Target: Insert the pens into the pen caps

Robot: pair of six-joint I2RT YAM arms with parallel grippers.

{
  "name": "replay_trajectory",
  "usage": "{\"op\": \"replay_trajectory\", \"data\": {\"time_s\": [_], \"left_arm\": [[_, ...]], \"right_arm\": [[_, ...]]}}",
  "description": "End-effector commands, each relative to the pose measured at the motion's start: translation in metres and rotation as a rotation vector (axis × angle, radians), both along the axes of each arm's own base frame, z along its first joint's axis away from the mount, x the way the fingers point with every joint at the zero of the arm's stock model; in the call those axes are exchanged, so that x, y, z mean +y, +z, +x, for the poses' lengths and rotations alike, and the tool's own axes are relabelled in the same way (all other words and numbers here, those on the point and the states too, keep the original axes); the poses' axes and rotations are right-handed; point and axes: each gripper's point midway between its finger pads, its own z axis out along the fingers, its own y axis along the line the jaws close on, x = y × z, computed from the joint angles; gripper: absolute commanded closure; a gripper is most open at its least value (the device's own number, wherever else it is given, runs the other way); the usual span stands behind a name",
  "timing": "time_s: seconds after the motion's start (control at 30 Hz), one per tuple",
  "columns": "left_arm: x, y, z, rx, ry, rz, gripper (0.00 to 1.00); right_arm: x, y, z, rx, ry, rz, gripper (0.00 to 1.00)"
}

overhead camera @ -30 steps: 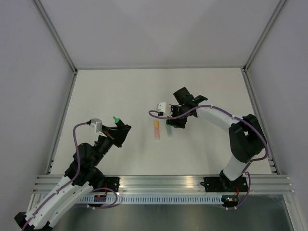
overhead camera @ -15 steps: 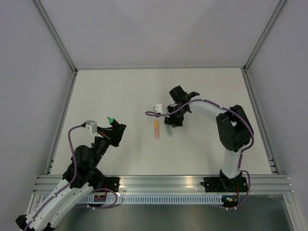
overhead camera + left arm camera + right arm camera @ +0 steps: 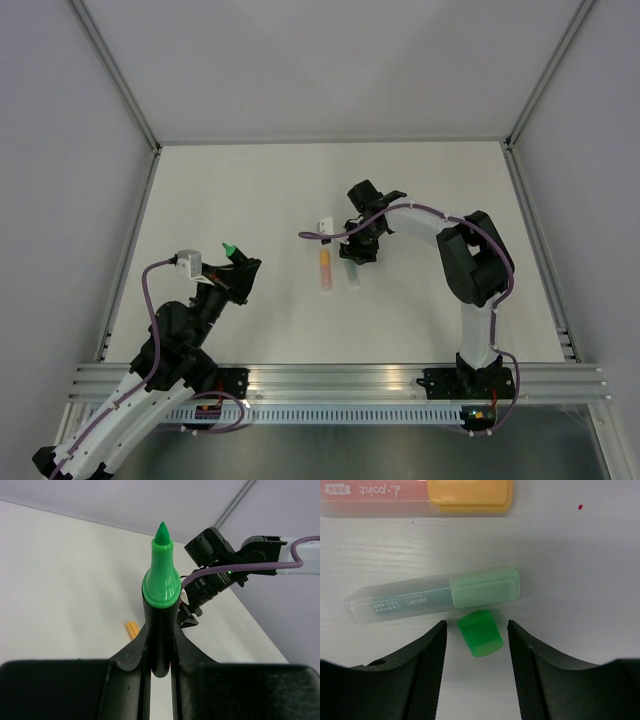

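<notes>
My left gripper is shut on the black pen with a bare green tip and holds it tip-up above the table's left side; it also shows in the top view. My right gripper is open, low over the table, with a small bright green cap lying between its fingers, untouched. The cap touches a pale pen with a green cap on it. An orange pen lies beside that one; both lie at mid-table.
My right arm reaches in from the right over the table. Metal frame posts stand at the far corners, and an aluminium rail runs along the near edge.
My right gripper has shifted left and lowered over the pale pen and green cap. My left gripper moved slightly left with the black pen, then held still.
</notes>
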Motion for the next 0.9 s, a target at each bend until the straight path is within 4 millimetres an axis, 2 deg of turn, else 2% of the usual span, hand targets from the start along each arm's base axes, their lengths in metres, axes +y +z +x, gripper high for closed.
{"op": "replay_trajectory", "data": {"time_s": [0.0,0.4,0.67,0.87], "left_arm": [[0.003,0.0,0.002,0.012,0.022,-0.024,0.98],[0.005,0.001,0.001,0.016,0.026,-0.032,0.98],[0.004,0.0,0.0,0.019,0.022,-0.037,0.98],[0.004,0.0,0.0,0.021,0.022,-0.038,0.98]], "right_arm": [[0.005,0.003,0.011,-0.022,0.012,0.015,0.42],[-0.007,-0.014,0.009,0.03,-0.039,-0.06,0.5],[-0.023,-0.025,0.012,0.036,-0.096,-0.105,0.55],[-0.025,-0.025,0.016,0.032,-0.139,-0.11,0.66]]}}
